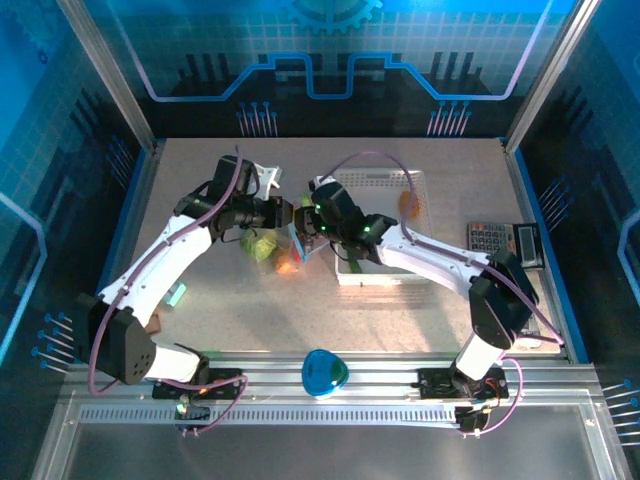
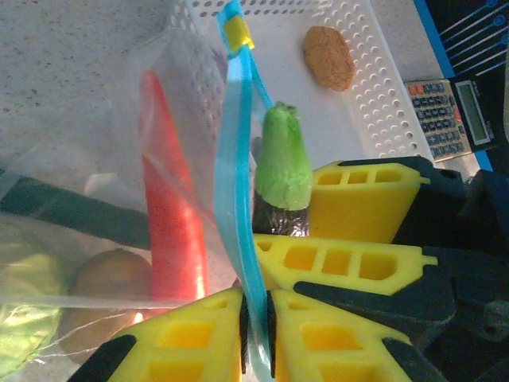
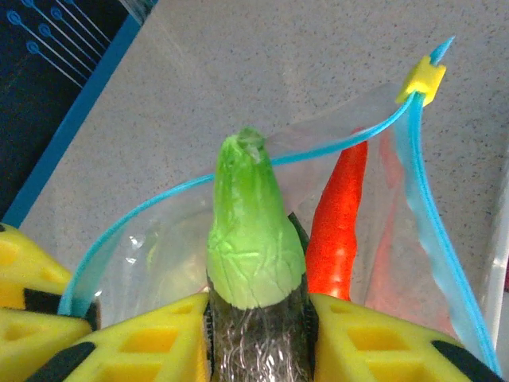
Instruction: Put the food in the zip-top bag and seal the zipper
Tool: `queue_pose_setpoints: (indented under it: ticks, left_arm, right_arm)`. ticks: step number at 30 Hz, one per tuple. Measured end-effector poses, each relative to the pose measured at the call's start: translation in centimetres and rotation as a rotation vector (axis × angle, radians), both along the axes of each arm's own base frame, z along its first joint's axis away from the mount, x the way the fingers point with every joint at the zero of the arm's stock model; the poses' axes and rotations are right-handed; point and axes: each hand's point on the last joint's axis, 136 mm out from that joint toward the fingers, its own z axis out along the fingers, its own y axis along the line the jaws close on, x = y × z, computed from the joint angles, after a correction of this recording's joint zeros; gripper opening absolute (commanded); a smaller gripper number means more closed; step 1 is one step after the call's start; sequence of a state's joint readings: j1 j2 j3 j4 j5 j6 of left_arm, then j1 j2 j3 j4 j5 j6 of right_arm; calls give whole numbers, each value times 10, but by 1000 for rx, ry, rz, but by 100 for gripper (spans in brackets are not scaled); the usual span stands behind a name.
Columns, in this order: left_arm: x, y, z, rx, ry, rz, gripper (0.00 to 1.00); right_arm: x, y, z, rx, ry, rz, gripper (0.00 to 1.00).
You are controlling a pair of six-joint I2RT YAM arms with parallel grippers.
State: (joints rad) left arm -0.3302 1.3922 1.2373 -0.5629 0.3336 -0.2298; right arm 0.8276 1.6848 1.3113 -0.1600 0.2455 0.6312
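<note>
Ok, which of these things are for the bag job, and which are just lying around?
For the job:
- zip-top bag
- zipper, the blue strip
- red chili and cabbage, inside the bag
- green vegetable, at the bag's mouth
- tan piece, not yet bagged

Just lying about:
- white basket
- calculator
- blue dome on the near rail

White perforated basket (image 1: 385, 180) stands on the speckled grey desk (image 1: 300, 310), right of centre from my side. Calculator (image 1: 505, 240) lies near the basket's right wall, not touching. Blue dome-shaped object (image 1: 324, 372) rests on the near aluminium rail (image 1: 400, 378).
</note>
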Motion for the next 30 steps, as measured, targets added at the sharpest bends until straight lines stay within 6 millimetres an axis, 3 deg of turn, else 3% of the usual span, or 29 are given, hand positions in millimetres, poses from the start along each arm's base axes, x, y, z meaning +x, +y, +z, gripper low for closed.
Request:
queue_pose_setpoints:
  ticks: [5, 13, 16, 19, 24, 26, 30]
  left_arm:
    - [0, 5, -2, 7, 14, 14, 18]
    - [-1, 6, -3, 8, 22, 13, 18]
    - [-1, 4, 0, 3, 18, 8, 18]
    - [-1, 4, 2, 1, 13, 8, 18]
    - [-1, 4, 3, 0, 9, 8, 21]
    - [-2, 4, 4, -1, 7, 8, 21]
    - [-2, 5, 5, 0, 5, 7, 21]
  right_arm:
    - [1, 1, -4, -36, 38, 17, 52]
    - [0, -5, -7, -80, 51, 36, 53]
    - [-1, -14, 0, -102, 36, 45, 54]
    - [4, -38, 18, -125, 22, 21, 54]
    - [33, -99, 47, -162, 8, -100, 54]
    - [39, -124, 41, -199, 41, -149, 54]
    - [38, -163, 5, -277, 183, -205, 54]
